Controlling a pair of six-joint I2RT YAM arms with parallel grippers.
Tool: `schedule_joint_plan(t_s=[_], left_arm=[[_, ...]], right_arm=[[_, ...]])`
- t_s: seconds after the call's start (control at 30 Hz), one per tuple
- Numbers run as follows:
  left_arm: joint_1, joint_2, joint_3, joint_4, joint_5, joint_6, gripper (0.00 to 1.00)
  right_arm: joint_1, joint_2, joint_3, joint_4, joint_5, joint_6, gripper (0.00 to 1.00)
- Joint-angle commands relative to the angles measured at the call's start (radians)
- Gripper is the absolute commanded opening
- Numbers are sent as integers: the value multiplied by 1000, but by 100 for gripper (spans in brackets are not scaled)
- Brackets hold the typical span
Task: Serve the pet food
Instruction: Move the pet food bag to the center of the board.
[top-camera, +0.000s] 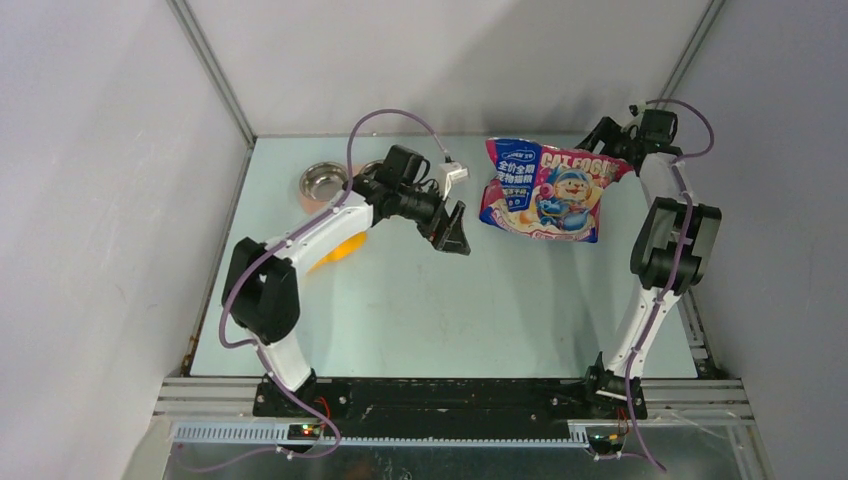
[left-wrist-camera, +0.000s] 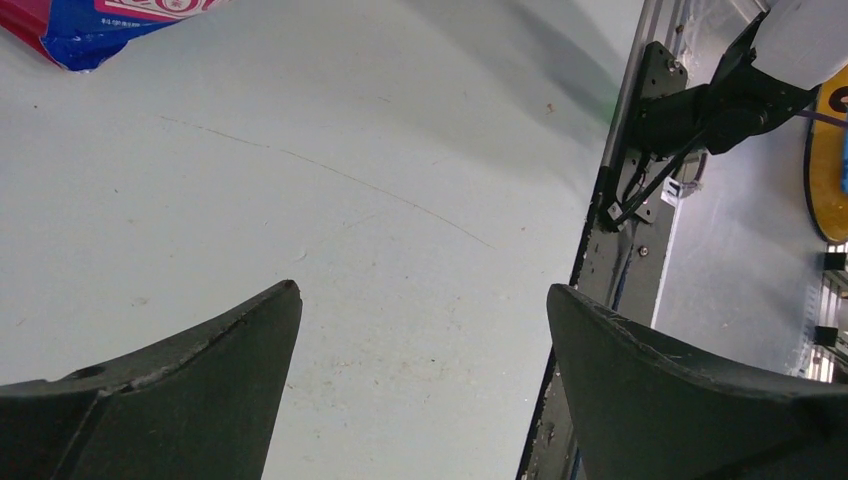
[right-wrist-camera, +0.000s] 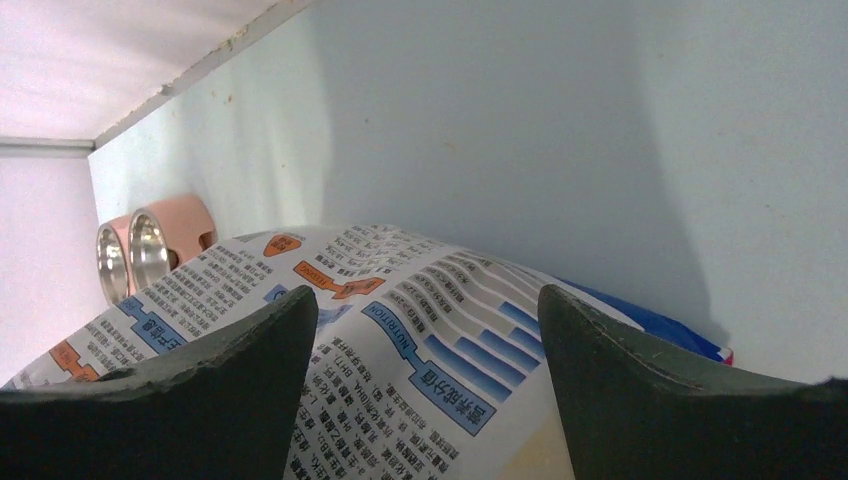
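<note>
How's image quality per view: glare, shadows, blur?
Top view: even light, sharp, soft arm shadows on the table, mild sheen on the bag. Left wrist: table scratches crisp, fingers dark at the bottom, no glare. Right wrist: bag print readable, broad shadow across the table behind it, fingers near-black.

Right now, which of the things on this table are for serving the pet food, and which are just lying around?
For the job: cat food bag, double bowl feeder, orange scoop.
Just there: black rail holding the arms, purple cables.
</note>
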Motion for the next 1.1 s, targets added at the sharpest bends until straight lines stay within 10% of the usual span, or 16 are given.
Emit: schedule_joint_plan(t_s=[0.0,1.07], left_arm=[[1,-68,-40,73,2,3,100],[95,-77,-6,148,-127,-196,100]], right_arm=[[9,-3,-82,37,-88,7,82],[214,-380,-527,-231,-237,-205,82]])
